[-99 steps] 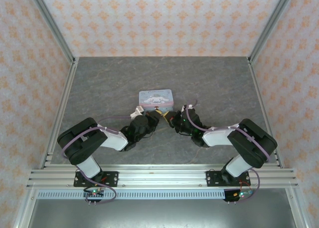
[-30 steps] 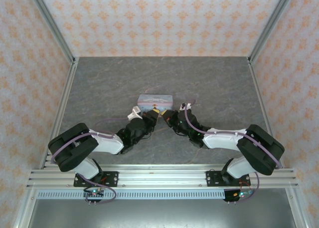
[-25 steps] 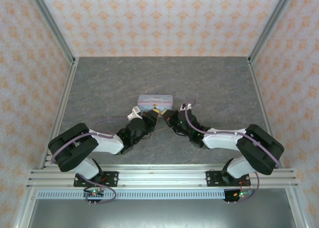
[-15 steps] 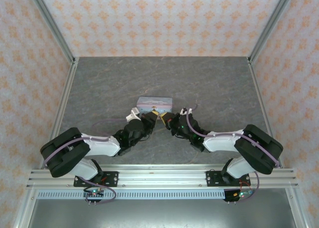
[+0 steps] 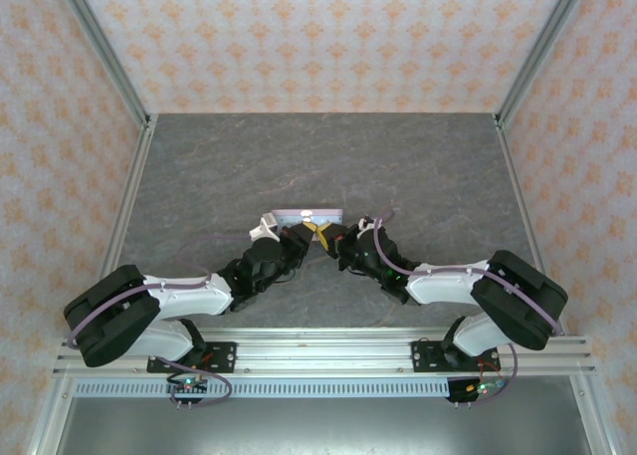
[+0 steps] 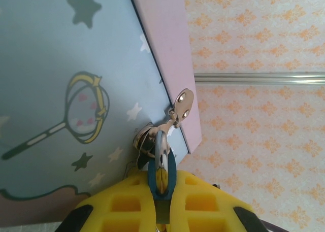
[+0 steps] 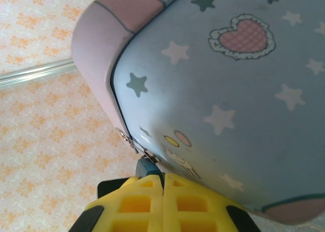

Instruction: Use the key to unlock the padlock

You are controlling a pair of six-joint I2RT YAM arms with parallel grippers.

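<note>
Seen edge-on in the left wrist view, the teal padlock [image 6: 171,168] sits clamped between the yellow pads of my left gripper [image 6: 161,178]. Its silvery shackle [image 6: 161,145] hooks through the hasp [image 6: 182,104] of the pastel tin [image 6: 76,64]. In the right wrist view my right gripper [image 7: 162,178] is shut, pads pressed together, its tip against the padlock [image 7: 147,167] below the tin's hasp [image 7: 150,157]. The key is hidden. From above, both grippers, left [image 5: 311,232] and right [image 5: 326,238], meet at the tin's near side.
The tin [image 5: 309,215] stands tipped up on edge in the middle of the grey table [image 5: 199,166]. Patterned walls and metal rails [image 5: 119,216] enclose the table. The tin's blue starred face [image 7: 228,90] lies close in front of the right wrist camera.
The tin has tipped from lying flat to standing on edge. Both arms have swung their elbows outward and raised their grippers, the left elbow shifting most. Both grippers stay shut at the lock.
</note>
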